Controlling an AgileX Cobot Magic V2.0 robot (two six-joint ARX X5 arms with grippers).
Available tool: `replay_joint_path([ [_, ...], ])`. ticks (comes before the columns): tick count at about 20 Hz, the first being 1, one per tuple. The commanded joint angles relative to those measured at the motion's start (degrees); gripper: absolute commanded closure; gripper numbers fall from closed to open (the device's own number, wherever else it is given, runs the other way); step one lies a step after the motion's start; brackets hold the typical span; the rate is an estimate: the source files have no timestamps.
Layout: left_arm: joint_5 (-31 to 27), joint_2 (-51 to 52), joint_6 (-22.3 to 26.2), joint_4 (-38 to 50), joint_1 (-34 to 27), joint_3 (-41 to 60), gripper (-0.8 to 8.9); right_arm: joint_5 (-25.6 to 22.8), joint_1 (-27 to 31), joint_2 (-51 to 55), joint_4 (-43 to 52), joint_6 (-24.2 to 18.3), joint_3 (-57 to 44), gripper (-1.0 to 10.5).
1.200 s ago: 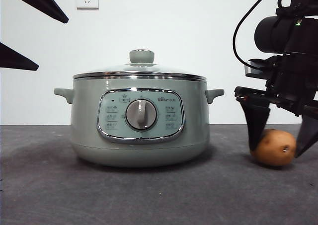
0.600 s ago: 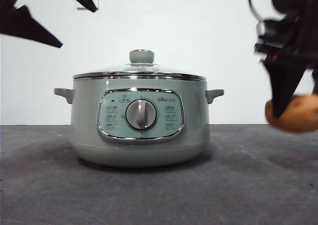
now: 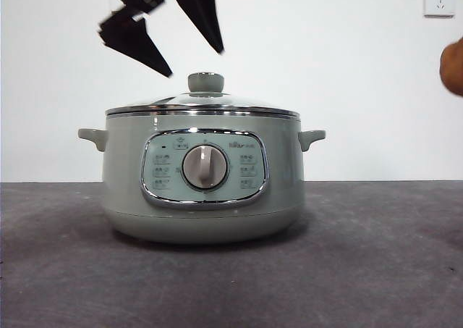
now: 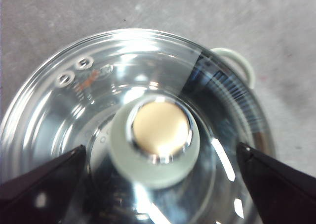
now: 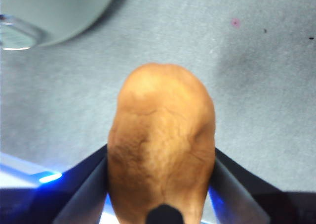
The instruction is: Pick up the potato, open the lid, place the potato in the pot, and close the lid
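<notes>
Front view shows the left gripper (image 3: 195, 64) hanging just above the lid (image 3: 202, 103), its fingers (image 3: 137, 45) spread wide to either side of the pale-green knob (image 3: 206, 82) without touching it; the lid sits closed on the pot (image 3: 202, 198), which stands on the grey worktop (image 3: 231, 284). Over at the right edge, the potato (image 3: 454, 67) is up in the air, well clear of the worktop and apart from the pot, clamped between the fingers (image 5: 89, 184) of the right gripper (image 5: 160, 184).
</notes>
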State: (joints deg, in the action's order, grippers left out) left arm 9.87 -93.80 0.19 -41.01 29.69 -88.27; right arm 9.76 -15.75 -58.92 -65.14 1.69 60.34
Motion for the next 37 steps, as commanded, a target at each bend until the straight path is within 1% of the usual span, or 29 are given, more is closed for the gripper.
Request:
replay_joint_path([
  [1,-1.5,-2.6,1.8,0.1,1.1,-1.3,0.92,2.5,0.0,2.0,-0.5,-0.5,0.2,9.5],
  [3,-3.8,-3.9,2.0,0.4,2.0,-1.3,0.92,3.8,0.0,3.4,-1.0,-0.5,0.2,9.5],
  [6,-6.7,-5.1,2.0,0.6,2.8,-1.3,0.95,3.8,0.0,4.5,-1.2,-0.6,0.2,9.5],
  [8,-8.2,-5.7,2.0,1.1,3.2,-1.3,0.97,4.5,0.0,4.6,-1.1,-2.8,0.2,9.5],
  [9,-8.5,-5.8,2.0,1.3,3.3,-1.3,1.28,5.6,0.0,4.6,-1.0,-4.5,0.2,9.5],
  [11,-8.4,-5.8,2.0,2.0,3.4,-1.3,2.94,8.4,0.0,4.6,-0.6,-6.8,0.2,9.5],
  [12,-8.4,-5.8,2.0,2.3,3.4,-1.3,3.57,9.9,0.0,4.6,-0.4,-7.7,0.2,9.5],
  [13,-8.4,-5.8,2.0,2.4,3.4,-1.3,4.04,11.3,0.0,4.6,-0.2,-8.5,0.2,9.5],
  [14,-8.5,-5.8,2.0,2.6,3.4,-1.3,4.30,12.8,0.0,4.7,0.4,-9.5,0.2,9.5],
  [15,-8.5,-5.8,2.0,2.8,3.4,-1.3,4.53,15.6,0.0,4.8,1.2,-11.1,0.2,9.5],
  [16,-8.5,-5.8,2.0,3.0,3.4,-1.3,4.90,18.1,0.0,4.8,2.7,-11.4,0.2,9.5],
  [17,-8.4,-5.8,2.0,3.1,3.4,-1.3,5.39,19.4,0.0,4.8,4.0,-11.0,0.2,9.5],
  [19,-8.4,-5.8,2.0,3.0,3.4,-1.3,5.99,19.4,0.0,4.8,5.0,-10.7,0.2,9.5],
  [20,-8.4,-5.8,2.0,3.0,3.4,-1.3,6.10,19.4,0.0,4.8,5.0,-10.7,0.2,9.5],
  [23,-8.4,-5.8,2.7,2.9,3.4,-1.3,7.36,19.4,0.0,4.8,4.8,-10.7,0.2,9.5],
  [24,-8.5,-5.9,3.0,3.0,3.4,-1.3,7.93,19.4,0.0,4.8,4.7,-10.7,0.2,9.5],
  [25,-8.5,-5.9,3.2,3.0,3.4,-1.3,8.25,19.4,0.0,4.8,4.7,-10.7,0.2,9.5],
  [27,-10.0,-5.9,3.3,3.5,3.4,-1.3,8.22,19.4,0.0,4.8,4.6,-10.7,0.2,9.5],
  [32,-10.0,-4.9,3.3,3.8,3.4,-1.3,8.22,19.4,0.0,4.8,4.0,-10.9,0.2,9.5],
  [37,-9.9,-0.3,3.3,3.3,3.4,-2.5,8.22,19.5,0.0,4.8,6.1,-11.2,0.2,9.5],
])
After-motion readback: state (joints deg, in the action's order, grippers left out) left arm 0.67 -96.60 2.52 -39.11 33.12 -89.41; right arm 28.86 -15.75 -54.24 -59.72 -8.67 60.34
